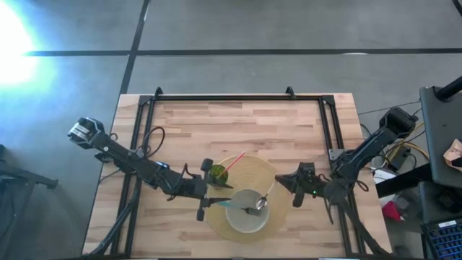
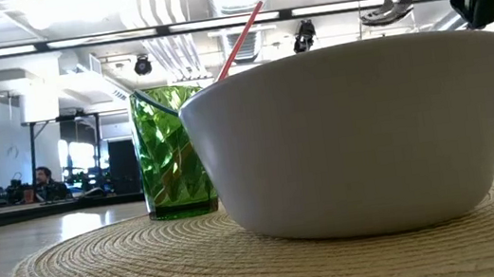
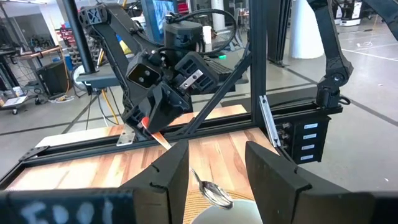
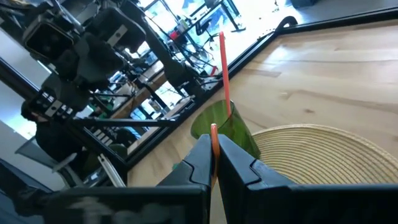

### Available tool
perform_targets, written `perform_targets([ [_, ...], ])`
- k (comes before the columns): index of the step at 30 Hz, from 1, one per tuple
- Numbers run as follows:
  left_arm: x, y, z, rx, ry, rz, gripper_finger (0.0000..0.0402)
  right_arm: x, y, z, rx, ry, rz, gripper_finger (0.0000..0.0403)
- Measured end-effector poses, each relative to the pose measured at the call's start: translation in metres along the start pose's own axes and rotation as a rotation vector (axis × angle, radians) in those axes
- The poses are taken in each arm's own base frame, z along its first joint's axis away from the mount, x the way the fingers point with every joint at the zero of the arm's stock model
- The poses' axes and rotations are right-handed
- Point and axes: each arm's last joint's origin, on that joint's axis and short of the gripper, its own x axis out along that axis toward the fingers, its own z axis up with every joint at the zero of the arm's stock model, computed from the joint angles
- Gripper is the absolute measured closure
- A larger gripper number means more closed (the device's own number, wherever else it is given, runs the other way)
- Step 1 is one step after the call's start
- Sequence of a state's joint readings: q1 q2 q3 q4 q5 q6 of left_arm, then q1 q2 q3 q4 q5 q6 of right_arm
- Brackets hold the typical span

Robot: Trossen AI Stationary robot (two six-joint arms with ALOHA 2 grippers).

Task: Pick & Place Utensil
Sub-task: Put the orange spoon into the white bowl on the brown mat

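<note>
A spoon (image 1: 261,204) with a metal bowl end and an orange handle hangs over a white bowl (image 1: 247,213). The bowl stands on a round woven mat (image 1: 249,173). My right gripper (image 1: 280,182), to the bowl's right, is shut on the spoon. My left gripper (image 1: 216,202) waits open at the bowl's left rim; its two fingers frame the spoon (image 3: 211,191) in the left wrist view without touching it. In the low view the spoon's bowl end (image 2: 388,11) hovers above the white bowl (image 2: 361,133). My right gripper pinches the spoon's orange handle (image 4: 214,134) between its two fingers, coming from the table's right. The handle (image 3: 163,142) sticks out past the fingertips. The spoon is lifted clear and slants down toward the table's left, metal end lowest, above the white bowl.
A green faceted cup (image 1: 216,173) with a red straw (image 4: 222,68) stands on the mat just behind and left of the bowl, close to my left gripper. A black frame (image 1: 238,97) runs along the table's far and side edges. Bare wood lies beyond the mat.
</note>
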State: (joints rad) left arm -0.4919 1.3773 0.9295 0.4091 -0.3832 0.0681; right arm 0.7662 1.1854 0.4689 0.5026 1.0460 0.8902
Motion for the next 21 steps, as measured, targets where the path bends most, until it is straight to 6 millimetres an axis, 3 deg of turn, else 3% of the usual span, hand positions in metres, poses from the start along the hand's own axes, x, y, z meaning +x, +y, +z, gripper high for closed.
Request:
perform_targets([
  [15, 0.000, 0.000, -0.001, 0.001, 0.007, 0.000, 0.0250, 0.013, -0.009, -0.036, 0.038, 0.044, -0.068, 0.0394],
  [21, 0.000, 0.000, -0.001, 0.001, 0.007, 0.000, 0.0250, 0.025, 0.000, -0.056, 0.021, 0.057, -0.092, 0.0394],
])
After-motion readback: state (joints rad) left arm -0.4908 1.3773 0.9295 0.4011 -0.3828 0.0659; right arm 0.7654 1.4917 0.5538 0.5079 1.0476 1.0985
